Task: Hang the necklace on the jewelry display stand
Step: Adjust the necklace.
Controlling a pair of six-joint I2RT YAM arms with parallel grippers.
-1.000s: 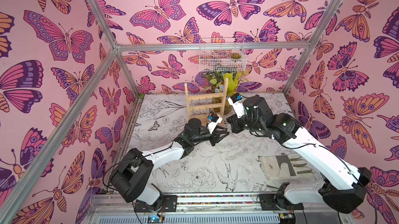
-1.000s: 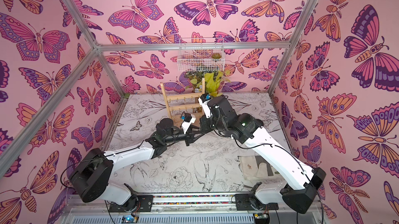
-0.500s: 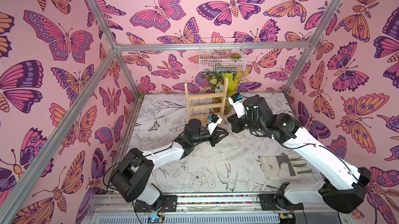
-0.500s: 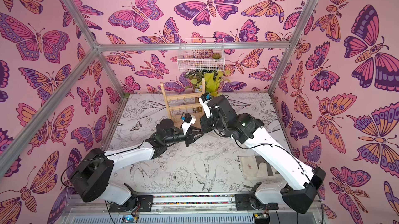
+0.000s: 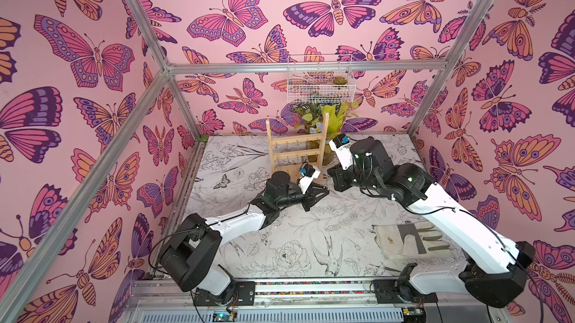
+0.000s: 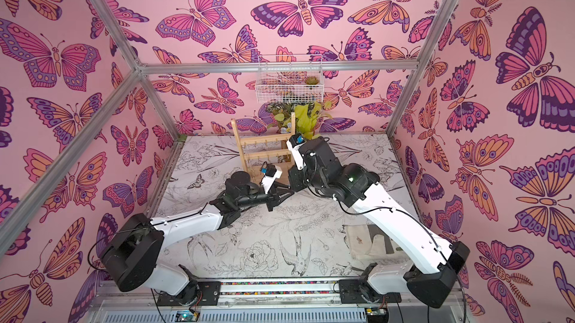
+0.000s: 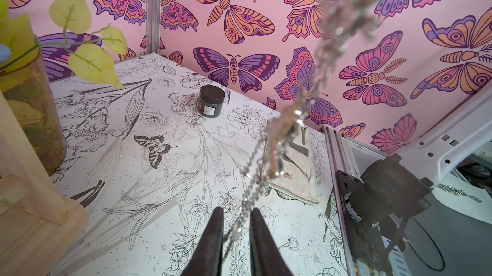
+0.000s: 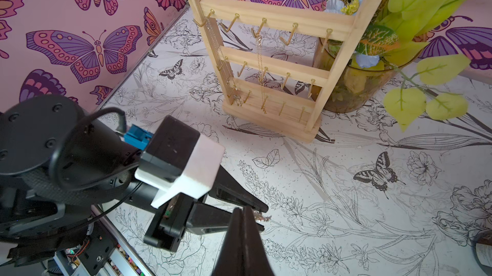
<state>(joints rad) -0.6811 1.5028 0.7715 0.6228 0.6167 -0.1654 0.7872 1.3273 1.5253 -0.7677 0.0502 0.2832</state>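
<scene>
Here, my right gripper (image 8: 243, 209) is clamped tight on the necklace (image 7: 296, 113), its two fingers pressed flat together with a small clump of chain showing at their tips. The chain runs as several fine strands from that grip to my left gripper (image 7: 237, 210). Its jaws stand a narrow gap apart with the strands passing between them; whether either pad touches them I cannot tell. Both grippers meet above the middle of the tabletop (image 5: 280, 243), just in front of the jewelry display stand (image 5: 297, 153), which stands upright near the far edge. Two other fine chains (image 8: 259, 61) hang from hooks on its top crossbar. A planted glass vase (image 8: 346, 88) sits just behind the stand. A glove (image 5: 410, 240) lies near the front right corner.
</scene>
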